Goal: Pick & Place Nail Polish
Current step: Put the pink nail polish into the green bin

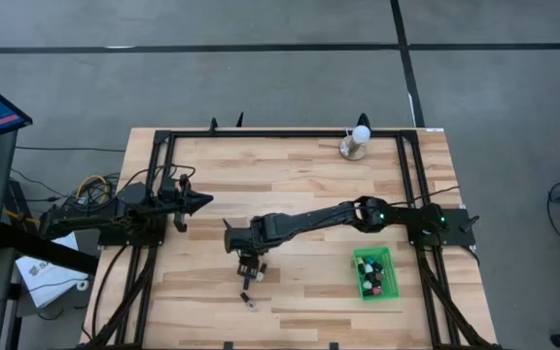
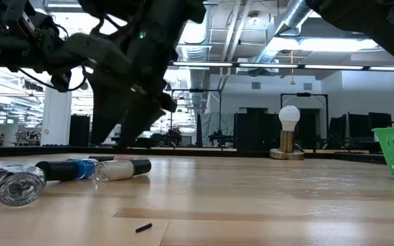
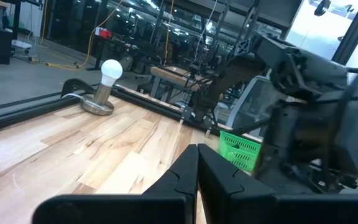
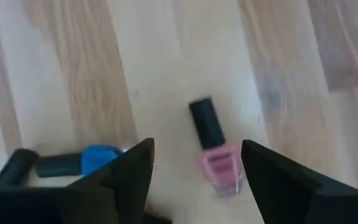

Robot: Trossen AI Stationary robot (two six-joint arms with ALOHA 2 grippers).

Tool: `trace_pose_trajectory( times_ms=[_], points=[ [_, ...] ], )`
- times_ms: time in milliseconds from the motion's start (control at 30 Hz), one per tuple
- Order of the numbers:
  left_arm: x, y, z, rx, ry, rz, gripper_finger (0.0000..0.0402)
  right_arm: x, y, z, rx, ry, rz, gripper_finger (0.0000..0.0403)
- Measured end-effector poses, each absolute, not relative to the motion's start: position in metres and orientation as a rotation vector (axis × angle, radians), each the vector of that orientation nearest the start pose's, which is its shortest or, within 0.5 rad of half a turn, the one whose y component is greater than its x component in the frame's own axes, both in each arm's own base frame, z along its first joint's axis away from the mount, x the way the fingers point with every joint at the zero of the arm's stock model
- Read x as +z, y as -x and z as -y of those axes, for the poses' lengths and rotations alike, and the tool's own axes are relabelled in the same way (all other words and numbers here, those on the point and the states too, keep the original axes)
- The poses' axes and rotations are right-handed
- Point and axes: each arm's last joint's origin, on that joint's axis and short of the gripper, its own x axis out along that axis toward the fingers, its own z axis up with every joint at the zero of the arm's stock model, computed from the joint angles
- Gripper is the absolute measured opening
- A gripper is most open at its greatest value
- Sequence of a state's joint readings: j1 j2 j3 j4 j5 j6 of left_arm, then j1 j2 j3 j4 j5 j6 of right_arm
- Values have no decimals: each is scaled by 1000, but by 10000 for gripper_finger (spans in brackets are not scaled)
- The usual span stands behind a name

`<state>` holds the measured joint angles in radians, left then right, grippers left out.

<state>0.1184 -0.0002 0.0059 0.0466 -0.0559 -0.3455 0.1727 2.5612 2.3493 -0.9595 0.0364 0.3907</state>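
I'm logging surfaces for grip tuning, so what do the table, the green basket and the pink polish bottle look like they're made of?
Table: wood planks with a somewhat glossy finish; grain and seams show.
Basket: probably plastic; bright green latticed walls.
Pink bottle: seemingly clear glass over pink polish, with a glossy black cap, likely plastic; it lies between the open right end effector's fingers.

Bright ceiling strip lights, glaring low view, blurred right wrist view

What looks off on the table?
Loose bottles lie on their sides on the wood instead of upright: a pink bottle between the open right pincer fingers, a blue bottle beside it. A small dark chip lies apart near the front edge; what it is I can't tell.
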Motion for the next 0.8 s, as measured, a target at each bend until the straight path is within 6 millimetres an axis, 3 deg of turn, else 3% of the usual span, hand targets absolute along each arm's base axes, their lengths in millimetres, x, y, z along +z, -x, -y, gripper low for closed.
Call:
trace_pose_trajectory(
  times_ms=[233, 400, 667, 800],
  points=[
    [170, -96, -13, 163, 343, 83, 1, 140, -530, -81, -83, -191, -1197, 227],
    [170, -96, -13, 163, 343, 82, 1, 136, -523, -83, -59, -155, -1271, 207],
    [170, -96, -13, 163, 343, 82, 1, 128, -519, -84, -63, -132, -1337, 94],
    [170, -96, -13, 163, 343, 81, 1, 127, -518, -83, -61, -136, -1352, 90]
  ],
)
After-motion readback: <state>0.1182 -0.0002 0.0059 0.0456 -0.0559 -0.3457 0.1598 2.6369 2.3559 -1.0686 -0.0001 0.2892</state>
